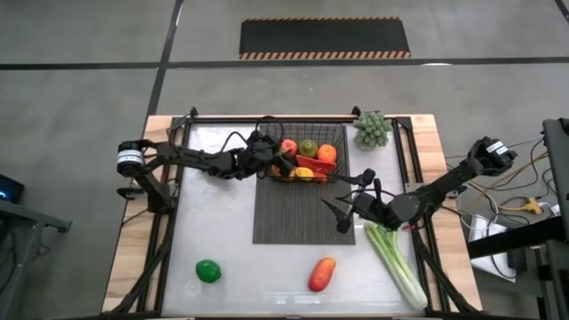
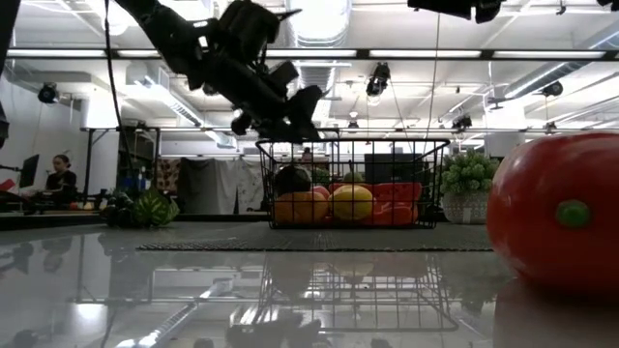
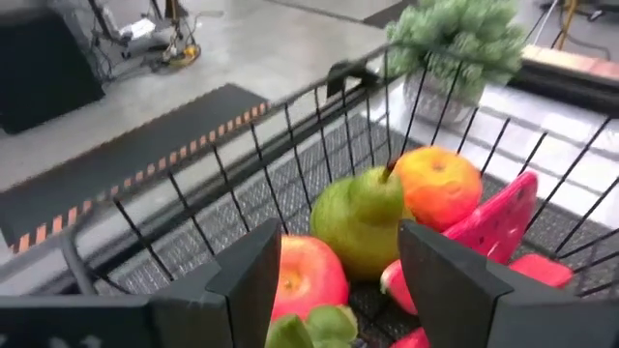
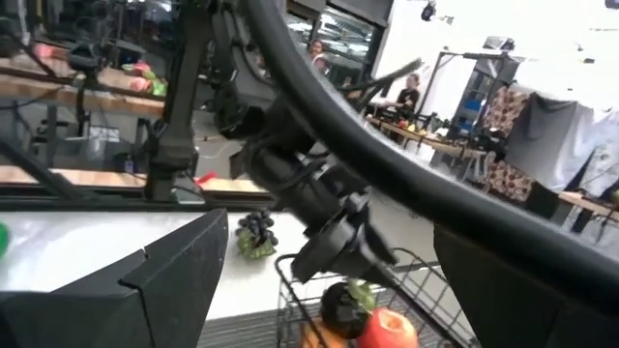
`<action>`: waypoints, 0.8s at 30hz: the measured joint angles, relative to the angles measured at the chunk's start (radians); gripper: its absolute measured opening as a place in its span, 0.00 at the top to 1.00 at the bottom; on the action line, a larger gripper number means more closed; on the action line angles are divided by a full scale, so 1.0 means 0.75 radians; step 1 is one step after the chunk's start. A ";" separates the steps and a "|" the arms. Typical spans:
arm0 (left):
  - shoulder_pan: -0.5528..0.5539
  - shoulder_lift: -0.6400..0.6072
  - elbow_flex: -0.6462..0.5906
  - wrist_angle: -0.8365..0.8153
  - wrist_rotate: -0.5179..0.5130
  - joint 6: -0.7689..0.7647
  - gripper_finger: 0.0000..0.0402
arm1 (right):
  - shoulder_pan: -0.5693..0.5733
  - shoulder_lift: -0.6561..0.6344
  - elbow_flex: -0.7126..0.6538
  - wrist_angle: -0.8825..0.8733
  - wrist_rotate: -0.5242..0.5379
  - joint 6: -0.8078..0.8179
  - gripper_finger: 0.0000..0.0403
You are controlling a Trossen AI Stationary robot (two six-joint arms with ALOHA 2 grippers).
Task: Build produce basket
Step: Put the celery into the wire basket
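Note:
The black wire basket [image 1: 307, 162] stands at the far end of the dark ribbed mat [image 1: 302, 218]. It holds a red apple [image 3: 308, 275], a green pear-shaped fruit [image 3: 360, 217], an orange [image 3: 437, 184], a pink watermelon slice [image 3: 493, 222] and a lemon [image 2: 353, 203]. My left gripper [image 1: 277, 164] hangs open above the basket's left end, over the red apple, and touches nothing. My right gripper [image 1: 351, 203] is wide open above the mat's right edge. On the table lie the celery stalk [image 1: 396, 262], a green lime [image 1: 208, 271] and a red-orange mango [image 1: 322, 274].
A small green plant in a pot [image 1: 373, 129] stands right of the basket at the far edge. Dark grapes [image 4: 256, 235] lie on the white table left of the basket. The mango [image 2: 556, 213] looms close in the low view. People show in the room behind.

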 joint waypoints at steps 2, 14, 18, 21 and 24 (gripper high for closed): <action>-0.007 -0.027 0.002 -0.001 0.005 0.024 0.52 | 0.011 -0.001 0.034 -0.083 -0.002 0.057 0.14; -0.120 -0.238 0.002 0.006 0.084 0.193 0.52 | 0.017 -0.009 0.470 -1.574 -0.309 1.055 0.15; -0.171 -0.290 0.002 0.001 0.084 0.249 0.52 | 0.017 -0.003 0.546 -1.858 -0.556 1.370 0.15; -0.203 -0.317 0.002 0.002 0.084 0.283 0.52 | 0.017 -0.003 0.565 -2.007 -0.753 1.609 0.15; -0.225 -0.328 0.002 0.000 0.084 0.300 0.52 | 0.018 -0.003 0.549 -2.105 -0.925 1.835 0.15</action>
